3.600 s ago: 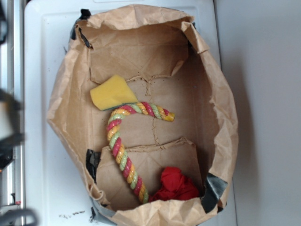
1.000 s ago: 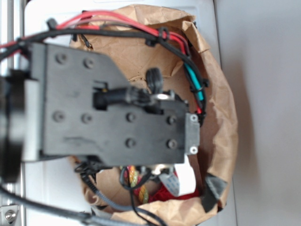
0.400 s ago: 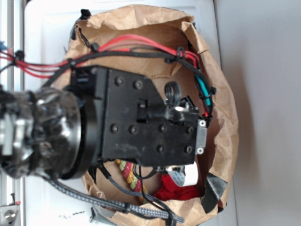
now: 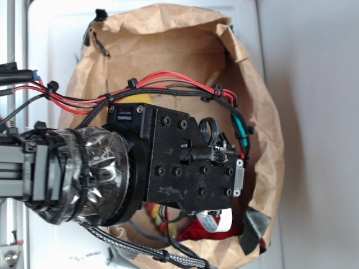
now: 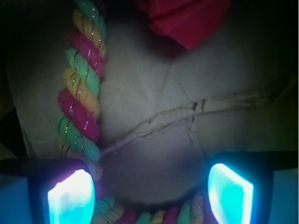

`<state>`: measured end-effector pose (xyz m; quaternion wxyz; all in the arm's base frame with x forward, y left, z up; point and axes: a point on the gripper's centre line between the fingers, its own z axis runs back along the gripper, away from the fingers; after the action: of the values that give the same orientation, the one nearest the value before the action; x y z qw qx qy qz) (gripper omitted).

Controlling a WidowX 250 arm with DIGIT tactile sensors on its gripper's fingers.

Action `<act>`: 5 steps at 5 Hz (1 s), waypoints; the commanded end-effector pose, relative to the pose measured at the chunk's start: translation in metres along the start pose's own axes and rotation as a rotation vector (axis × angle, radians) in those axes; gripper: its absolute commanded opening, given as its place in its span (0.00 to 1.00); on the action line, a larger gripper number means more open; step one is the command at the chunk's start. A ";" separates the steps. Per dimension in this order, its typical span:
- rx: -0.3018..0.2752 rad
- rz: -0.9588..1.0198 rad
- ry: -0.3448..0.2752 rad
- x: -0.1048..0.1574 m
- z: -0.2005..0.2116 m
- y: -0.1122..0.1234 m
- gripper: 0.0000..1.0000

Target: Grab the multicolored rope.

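Observation:
In the wrist view the multicolored rope (image 5: 80, 88), twisted from pink, yellow and green strands, runs down the left side. It bends along the bottom edge between my fingers. My gripper (image 5: 150, 196) is open and low over the brown paper floor. The left fingertip (image 5: 70, 198) sits right beside the rope's bend and the right fingertip (image 5: 230, 193) stands well apart. Nothing is clamped. In the exterior view the black wrist housing (image 4: 185, 162) covers the fingers and most of the rope (image 4: 156, 216), leaving only a short piece visible below it.
A brown paper bag (image 4: 263, 112) with raised crumpled walls surrounds everything. A red cloth (image 5: 187, 18) lies beyond the rope, seen also under the arm (image 4: 193, 231). A corner of a yellow sponge (image 4: 144, 100) peeks out behind red and black wires (image 4: 168, 84).
The arm came in over the bag, which was uncovered before. In the last second it dropped deeper, so its housing looks smaller and sits lower in the picture, hiding the rope's bend.

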<state>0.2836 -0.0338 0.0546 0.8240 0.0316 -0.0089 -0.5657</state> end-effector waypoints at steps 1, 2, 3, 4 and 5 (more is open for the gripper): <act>-0.008 -0.116 -0.002 0.027 0.015 -0.028 1.00; -0.048 -0.125 0.019 0.025 0.020 -0.037 1.00; -0.050 -0.121 0.018 0.024 0.023 -0.037 1.00; -0.056 -0.120 0.015 0.031 0.011 -0.035 1.00; -0.047 -0.127 -0.015 0.044 -0.002 -0.042 1.00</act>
<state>0.2682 -0.0706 0.0405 0.7992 0.0061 0.0114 -0.6010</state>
